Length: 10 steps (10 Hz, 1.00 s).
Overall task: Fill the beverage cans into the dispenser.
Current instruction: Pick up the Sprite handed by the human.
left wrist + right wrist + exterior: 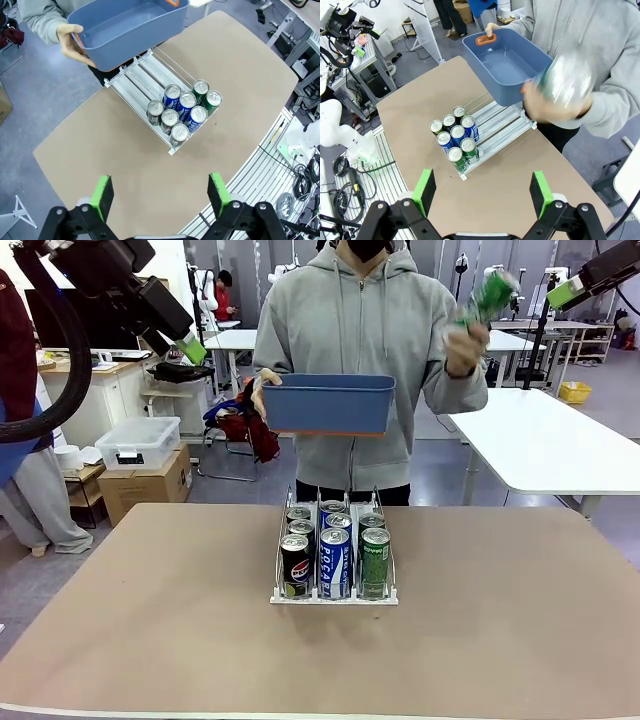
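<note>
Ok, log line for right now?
dispenser: eight cans loaded | person: holds blue tub, green can | jaws: both open

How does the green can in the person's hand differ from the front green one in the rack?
The held green can is aloft, tilted and blurred; the front green can stands upright in the dispenser. The person's hand grips the held one; nothing touches the front one. Both are green.

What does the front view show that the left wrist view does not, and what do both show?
Front view: a green can raised in the person's hand, and the labels on the cans standing in front. Left wrist view: the empty inside of the blue tub and the bare rear of the rack. Both: eight cans in the rack, the tub held beyond it.
</note>
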Motion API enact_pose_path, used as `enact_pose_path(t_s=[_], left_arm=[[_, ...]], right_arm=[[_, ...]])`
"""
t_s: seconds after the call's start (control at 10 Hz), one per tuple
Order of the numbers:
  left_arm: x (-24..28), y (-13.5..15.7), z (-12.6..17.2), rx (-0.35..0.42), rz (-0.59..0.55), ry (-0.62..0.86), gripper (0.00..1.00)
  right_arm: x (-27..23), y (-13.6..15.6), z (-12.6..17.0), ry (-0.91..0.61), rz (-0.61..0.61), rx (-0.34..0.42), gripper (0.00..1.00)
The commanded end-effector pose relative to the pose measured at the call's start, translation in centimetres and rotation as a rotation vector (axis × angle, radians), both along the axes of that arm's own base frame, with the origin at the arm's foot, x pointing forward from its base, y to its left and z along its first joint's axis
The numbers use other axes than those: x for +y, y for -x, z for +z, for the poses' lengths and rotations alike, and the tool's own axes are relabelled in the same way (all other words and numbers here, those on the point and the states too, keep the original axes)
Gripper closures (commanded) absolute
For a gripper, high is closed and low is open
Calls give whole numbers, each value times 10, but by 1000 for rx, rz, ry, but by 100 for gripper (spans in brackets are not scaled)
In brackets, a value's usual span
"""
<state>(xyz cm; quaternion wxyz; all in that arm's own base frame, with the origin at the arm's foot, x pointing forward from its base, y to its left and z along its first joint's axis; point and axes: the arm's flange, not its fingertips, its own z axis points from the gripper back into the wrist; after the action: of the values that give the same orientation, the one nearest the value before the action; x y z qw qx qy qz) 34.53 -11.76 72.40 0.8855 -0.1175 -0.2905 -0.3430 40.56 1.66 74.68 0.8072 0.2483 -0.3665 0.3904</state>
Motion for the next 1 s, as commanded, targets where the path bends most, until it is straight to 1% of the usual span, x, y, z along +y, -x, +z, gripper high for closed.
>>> enact_pose_path(t_s=[0.0, 0.9], left_arm=[[1, 0, 0, 3, -9, 9, 0], [1, 0, 0, 3, -9, 9, 0]], right_arm=[[0, 0, -1, 0, 0, 2, 0], [0, 0, -1, 0, 0, 2, 0]])
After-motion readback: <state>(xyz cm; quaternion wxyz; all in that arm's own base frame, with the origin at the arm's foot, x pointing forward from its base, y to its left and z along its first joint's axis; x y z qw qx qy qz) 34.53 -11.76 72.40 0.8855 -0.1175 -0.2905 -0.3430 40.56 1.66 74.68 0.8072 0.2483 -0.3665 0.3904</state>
